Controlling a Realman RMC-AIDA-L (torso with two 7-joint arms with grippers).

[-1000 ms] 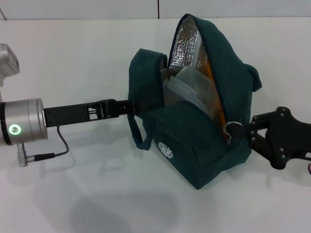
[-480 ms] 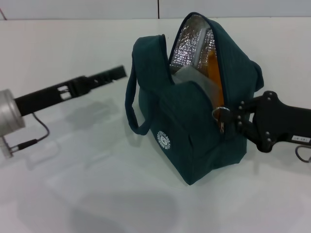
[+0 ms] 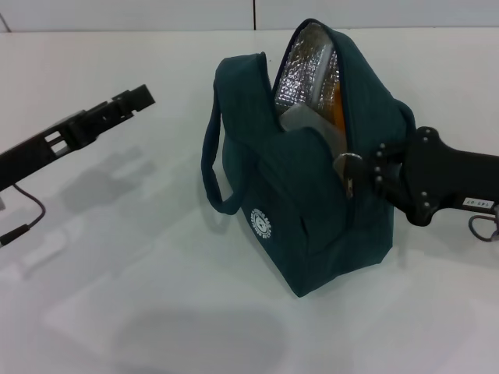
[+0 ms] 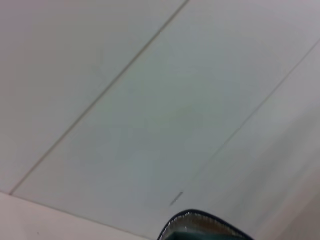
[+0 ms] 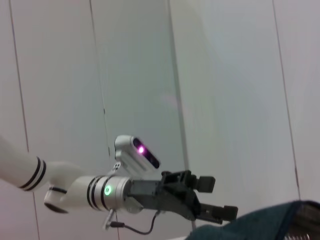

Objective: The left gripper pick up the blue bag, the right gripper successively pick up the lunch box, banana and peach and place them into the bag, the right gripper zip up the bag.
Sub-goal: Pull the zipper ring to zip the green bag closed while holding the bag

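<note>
The blue bag [image 3: 312, 210] stood upright on the white table [image 3: 117, 312] a little toward three o'clock of the head view's middle, its zipper parted along the top so that the silver foil lining [image 3: 304, 70] showed, with the clear lunch box [image 3: 312, 125] lodged inside and an orange strip [image 3: 337, 109] beside it that could not be named for certain. One padded handle [image 3: 212, 167] looped down the bag's nine-o'clock side and the round white logo [image 3: 263, 224] faced the camera. The right gripper [image 3: 366, 173] reached in from three o'clock, its fingers pinched narrowly on the metal ring zipper pull [image 3: 348, 165] at the bag's opening edge. The left gripper [image 3: 140, 97] sat well apart from the bag at about ten o'clock, raised over the table and holding nothing; from the head view its finger gap could not be told, whereas the right wrist view showed the left gripper [image 5: 212, 200] from the side with its two black fingers spread apart, one above the other, and the silver wrist with a green light [image 5: 107, 190] behind them. That same view caught only a dark teal corner of the bag [image 5: 260, 225] and the panelled wall [image 5: 225, 75]. The left wrist view showed mostly wall, with just the foil-lined rim of the bag [image 4: 200, 227] at six o'clock. The right arm covered part of the bag's three-o'clock side.
</note>
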